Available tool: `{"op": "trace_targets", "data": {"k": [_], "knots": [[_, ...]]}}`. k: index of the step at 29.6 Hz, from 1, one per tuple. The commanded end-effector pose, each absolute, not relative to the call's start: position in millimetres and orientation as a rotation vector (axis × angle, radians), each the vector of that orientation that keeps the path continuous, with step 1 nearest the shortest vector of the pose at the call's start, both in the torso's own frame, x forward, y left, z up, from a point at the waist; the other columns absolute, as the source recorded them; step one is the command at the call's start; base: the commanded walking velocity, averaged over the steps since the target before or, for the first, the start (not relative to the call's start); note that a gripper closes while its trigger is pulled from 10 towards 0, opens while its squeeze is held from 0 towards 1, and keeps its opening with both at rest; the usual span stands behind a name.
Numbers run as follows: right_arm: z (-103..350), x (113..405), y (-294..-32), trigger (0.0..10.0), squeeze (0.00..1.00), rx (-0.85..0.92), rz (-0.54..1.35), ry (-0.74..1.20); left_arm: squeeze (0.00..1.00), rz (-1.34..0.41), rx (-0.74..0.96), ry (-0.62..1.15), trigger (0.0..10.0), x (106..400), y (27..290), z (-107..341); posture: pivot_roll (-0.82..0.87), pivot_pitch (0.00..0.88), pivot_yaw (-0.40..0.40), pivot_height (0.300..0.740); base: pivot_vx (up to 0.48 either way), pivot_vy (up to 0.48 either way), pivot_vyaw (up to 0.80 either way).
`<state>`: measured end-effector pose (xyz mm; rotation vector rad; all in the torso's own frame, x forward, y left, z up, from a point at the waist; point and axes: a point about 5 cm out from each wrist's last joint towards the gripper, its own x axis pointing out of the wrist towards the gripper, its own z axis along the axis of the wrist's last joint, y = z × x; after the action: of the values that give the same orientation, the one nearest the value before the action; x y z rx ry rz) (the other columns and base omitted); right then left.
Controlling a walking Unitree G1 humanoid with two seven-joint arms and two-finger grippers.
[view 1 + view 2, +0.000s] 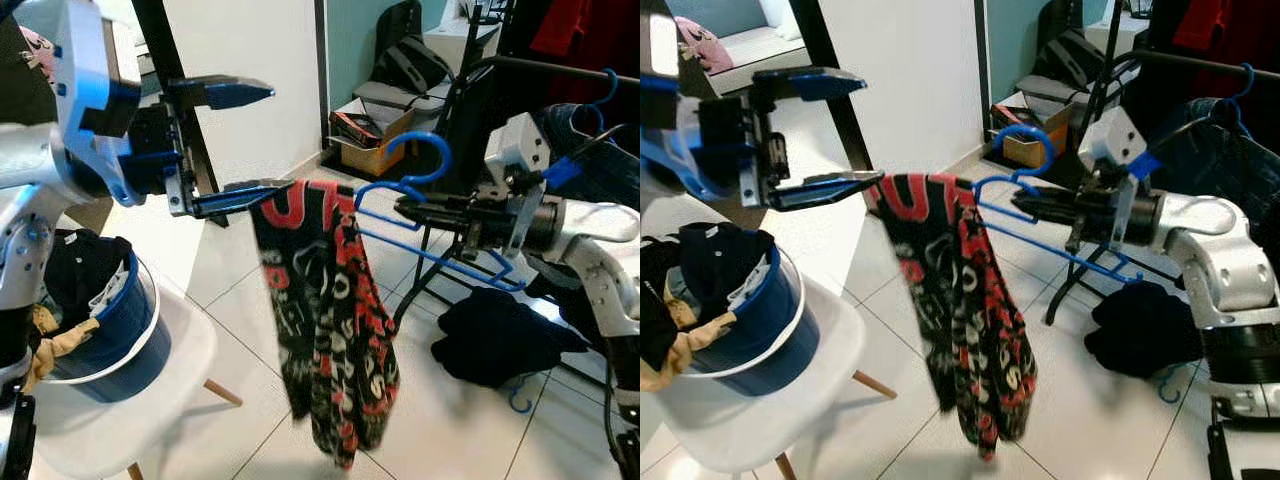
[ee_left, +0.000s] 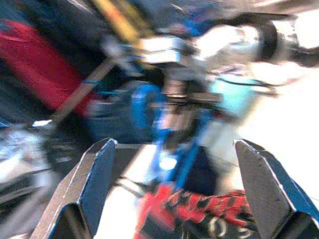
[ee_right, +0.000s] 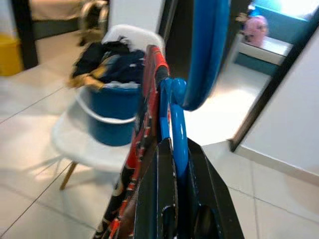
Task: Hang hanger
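The right gripper point(image 1: 415, 210) is clamped on the blue hanger point(image 1: 420, 185), its red-and-black garment point(image 1: 325, 320) draped beside the left gripper's point(image 1: 245, 140) spread jaws, so hanging on the rack rail point(image 1: 560, 68) remains undone.

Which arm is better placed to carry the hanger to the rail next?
Right. The right gripper is shut on the blue hanger, nearer the clothes rail; the left gripper is open beside the garment.

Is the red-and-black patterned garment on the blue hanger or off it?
On: the red-and-black patterned garment drapes over the blue plastic hanger, hanging toward the floor.
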<state>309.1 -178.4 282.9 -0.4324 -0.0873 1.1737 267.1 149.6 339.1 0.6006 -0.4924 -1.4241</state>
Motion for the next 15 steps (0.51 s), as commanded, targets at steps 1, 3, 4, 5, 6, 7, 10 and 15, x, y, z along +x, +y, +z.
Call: {"op": "trace_targets", "data": {"k": [1, 3, 4, 5, 6, 7, 10, 15], "knots": [[287, 300, -163, 10.0, 0.00, -0.456, 1.266, -0.132, 0.00, -1.530, 0.617, -0.367, 10.0, 270, 142, 313, -0.05, 0.000, 0.077, 0.740, 0.000, 0.000, 0.00], [286, 297, -157, 10.0, 0.00, -0.467, 1.304, -0.134, 0.00, -1.560, 0.613, -0.331, 10.0, 271, 138, 303, -0.05, 0.000, 0.075, 0.740, 0.000, 0.000, 0.00], [286, 297, -157, 10.0, 0.00, -0.467, 1.304, -0.134, 0.00, -1.560, 0.613, -0.331, 10.0, 271, 138, 303, -0.05, 0.000, 0.075, 0.740, 0.000, 0.000, 0.00], [285, 295, -153, 10.0, 0.00, -0.474, 1.328, -0.135, 0.00, -1.567, 0.596, -0.323, 10.0, 273, 135, 299, -0.05, 0.000, 0.075, 0.740, 0.000, 0.000, 0.00], [285, 295, -153, 10.0, 0.00, -0.474, 1.328, -0.135, 0.00, -1.567, 0.596, -0.323, 10.0, 273, 135, 299, -0.05, 0.000, 0.075, 0.740, 0.000, 0.000, 0.00], [285, 295, -151, 10.0, 0.00, -0.478, 1.339, -0.137, 0.00, -1.577, 0.584, -0.319, 10.0, 273, 133, 297, -0.05, 0.000, 0.074, 0.740, 0.000, 0.000, 0.00], [285, 295, -150, 10.0, 0.00, -0.481, 1.346, -0.142, 0.00, -1.583, 0.581, -0.314, 10.0, 275, 131, 293, -0.05, 0.000, 0.074, 0.740, 0.000, 0.000, 0.00], [286, 294, -148, 10.0, 0.00, -0.482, 1.358, -0.152, 0.00, -1.574, 0.589, -0.300, 10.0, 279, 129, 287, -0.05, 0.000, 0.073, 0.740, 0.000, 0.000, 0.00]]}}
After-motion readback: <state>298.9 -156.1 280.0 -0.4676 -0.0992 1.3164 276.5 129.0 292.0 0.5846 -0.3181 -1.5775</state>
